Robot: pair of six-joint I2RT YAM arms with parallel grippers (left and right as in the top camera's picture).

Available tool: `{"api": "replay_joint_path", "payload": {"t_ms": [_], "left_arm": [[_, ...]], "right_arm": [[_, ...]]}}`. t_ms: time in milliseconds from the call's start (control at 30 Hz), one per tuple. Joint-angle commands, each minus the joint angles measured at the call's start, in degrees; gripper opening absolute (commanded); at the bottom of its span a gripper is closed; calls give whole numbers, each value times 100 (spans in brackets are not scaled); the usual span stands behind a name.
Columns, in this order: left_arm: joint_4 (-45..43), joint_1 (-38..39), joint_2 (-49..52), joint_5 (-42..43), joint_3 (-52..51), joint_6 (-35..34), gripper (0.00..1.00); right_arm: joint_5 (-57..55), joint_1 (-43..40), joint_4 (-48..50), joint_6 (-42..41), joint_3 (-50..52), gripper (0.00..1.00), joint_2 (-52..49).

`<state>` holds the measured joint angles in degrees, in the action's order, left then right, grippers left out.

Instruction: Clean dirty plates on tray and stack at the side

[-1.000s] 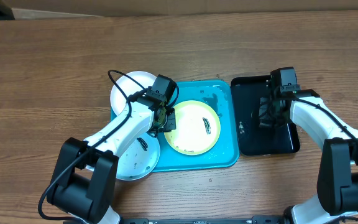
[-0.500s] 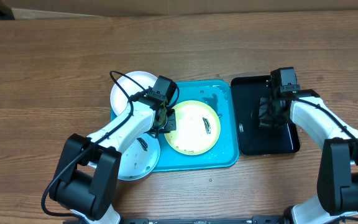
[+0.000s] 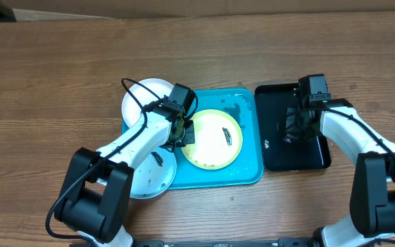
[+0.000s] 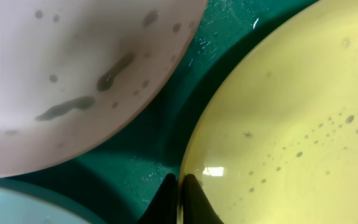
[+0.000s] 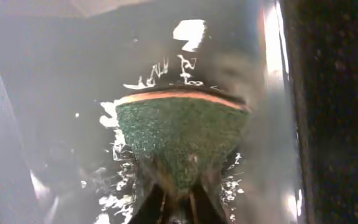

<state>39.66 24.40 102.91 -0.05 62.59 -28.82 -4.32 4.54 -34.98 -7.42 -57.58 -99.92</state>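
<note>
The yellow-green-rimmed plate [image 3: 213, 139] lies in the turquoise tray [image 3: 249, 165] and carries a dark smear. My left gripper [image 3: 183, 134] is shut on its left rim; in the left wrist view the fingers [image 4: 179, 190] pinch the yellow rim [image 4: 278, 124]. The white plate [image 3: 146, 99] sits at the tray's upper left and shows dark smears in the left wrist view [image 4: 73, 81]. The pale-blue-rimmed plate [image 3: 146, 175] lies at the lower left. My right gripper [image 3: 299, 127] is shut on a green sponge [image 5: 182, 143] inside the black tray [image 3: 280, 110].
The black tray is wet, with water streaks round the sponge [image 5: 123, 168]. It stands right beside the turquoise tray on the brown wooden table [image 3: 60, 75]. A cable loops over the left arm above the white plate [image 3: 130, 89].
</note>
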Motion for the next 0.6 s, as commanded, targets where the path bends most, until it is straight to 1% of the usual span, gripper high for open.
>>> {"api": "replay_joint_path", "payload": {"t_ms": [0,133,200,300,400,500,567], "left_arm": [[-11,37,76,11,-46,-57,4],[-7,37,76,11,-46,-55,5],[-7,37,76,11,-46,-55,5],[-9,37,76,11,-46,-55,5],[-9,37,76,11,-46,-55,4],[-9,37,76,11,-46,-55,4],[-7,37,76,11,-46,-52,4]], "right_arm": [[15,-4,-24,0,-55,4,-7],[17,-4,-186,0,-177,4,-7],[15,-4,-243,0,-177,6,-7],[15,-4,-269,0,-175,4,-7],[15,-4,-264,0,-205,4,7],[57,-4,-374,2,-400,4,57],[55,-4,-627,4,-656,4,111]]}}
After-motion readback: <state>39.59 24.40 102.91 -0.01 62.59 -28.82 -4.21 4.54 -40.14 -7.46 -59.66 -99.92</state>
